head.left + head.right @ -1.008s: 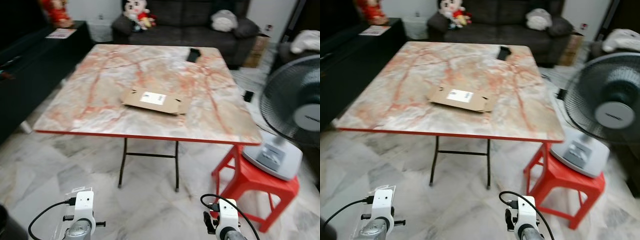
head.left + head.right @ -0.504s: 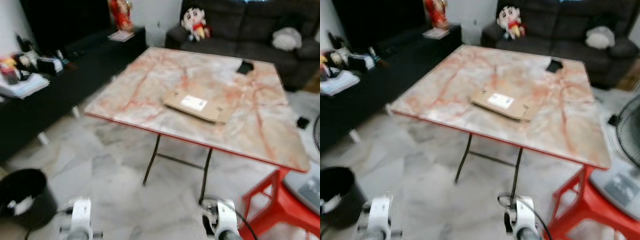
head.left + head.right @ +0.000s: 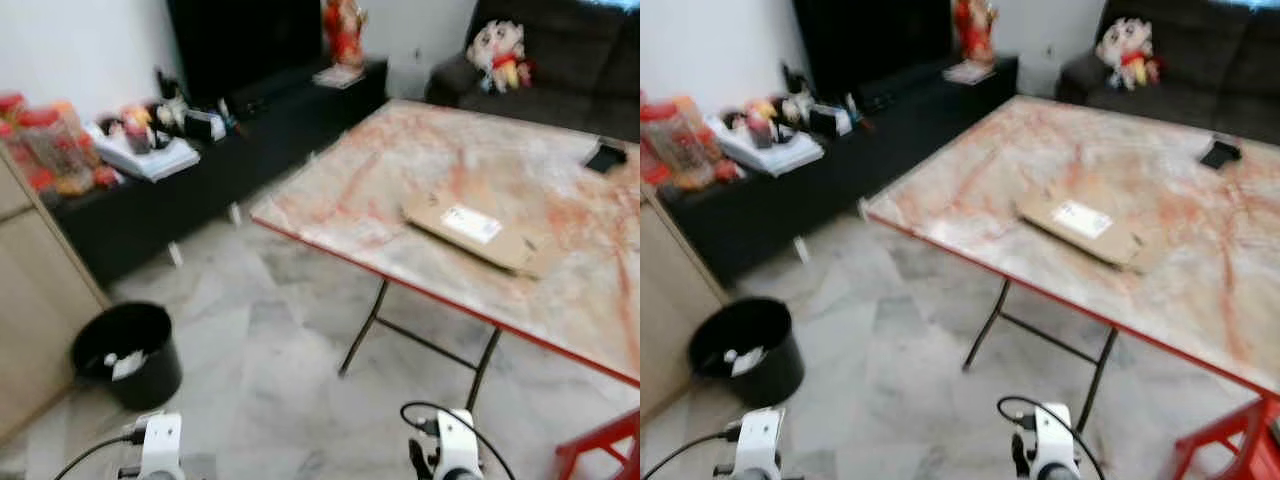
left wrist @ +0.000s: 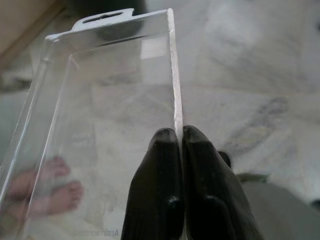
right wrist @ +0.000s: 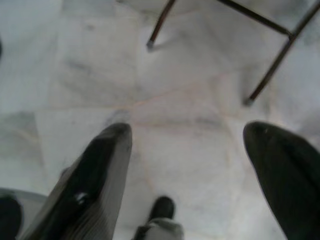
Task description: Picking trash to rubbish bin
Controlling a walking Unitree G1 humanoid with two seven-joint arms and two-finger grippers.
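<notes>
My left gripper (image 4: pixel 175 136) is shut on the edge of a clear plastic blister pack (image 4: pixel 110 95), which it holds low over the marble floor. A black rubbish bin (image 3: pixel 128 352) stands on the floor ahead to my left, with a few white scraps inside. My right gripper (image 5: pixel 186 131) hangs open above the floor near the table's legs, with nothing between its fingers. Both wrists sit at the bottom of the eye views, the left wrist (image 3: pixel 160 445) and the right wrist (image 3: pixel 450 455). A flat cardboard box (image 3: pixel 478 232) lies on the marble-topped table (image 3: pixel 380 170).
A long black TV cabinet (image 3: pixel 230 150) with clutter runs along the left. A wooden cupboard (image 3: pixel 25 300) stands beside the bin. A dark sofa (image 3: pixel 560 70) with a doll is at the back. A red stool (image 3: pixel 600 450) sits at the lower right.
The camera has swung to the left: the table slid to the right of the picture, the fan left it, and the black bin came fully into view, with more of the TV cabinet.
</notes>
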